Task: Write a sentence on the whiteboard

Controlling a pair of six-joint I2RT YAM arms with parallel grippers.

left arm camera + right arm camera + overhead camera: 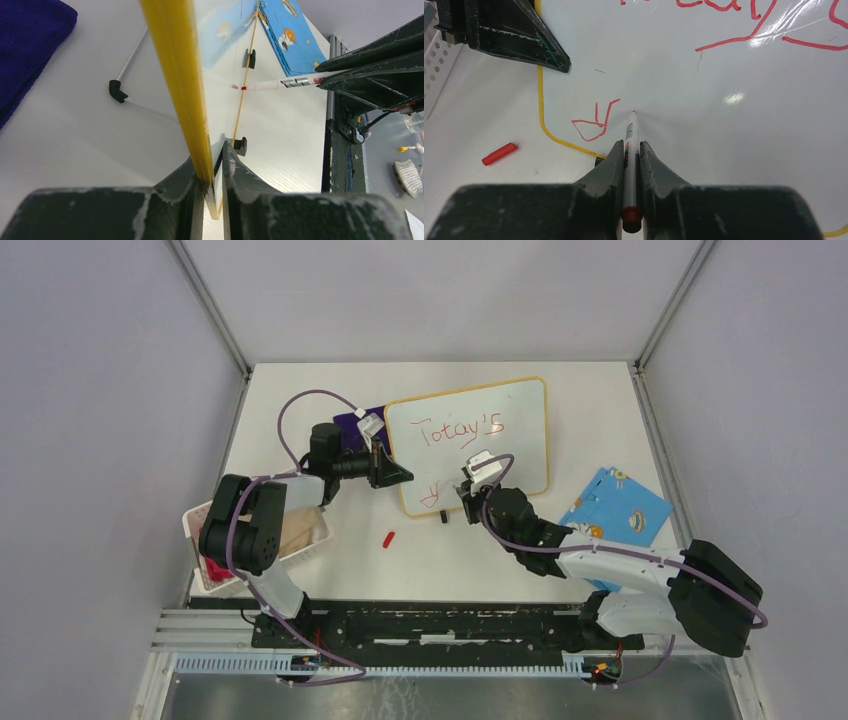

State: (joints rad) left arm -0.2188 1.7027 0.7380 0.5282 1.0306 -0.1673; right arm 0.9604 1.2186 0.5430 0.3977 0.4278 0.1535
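The whiteboard [520, 410] lies at the table's middle back, and its yellow frame [175, 75] runs edge-on through the left wrist view. The sentence [460, 428] in red reads "Totay's", with a lone "y" [596, 122] near the lower left corner. My left gripper [397, 474] [212, 157] is shut on the board's left edge. My right gripper [464, 496] [630, 145] is shut on a white marker [630, 132] [285, 83]. The marker's tip is at the board surface just right of the "y"; whether it touches I cannot tell.
A red marker cap [389, 537] [499, 153] lies on the table in front of the board. A blue card [615, 508] [295, 35] lies at the right. A white basket [200, 540] stands at the left front, and a purple cloth [355, 425] [25, 50] lies left of the board.
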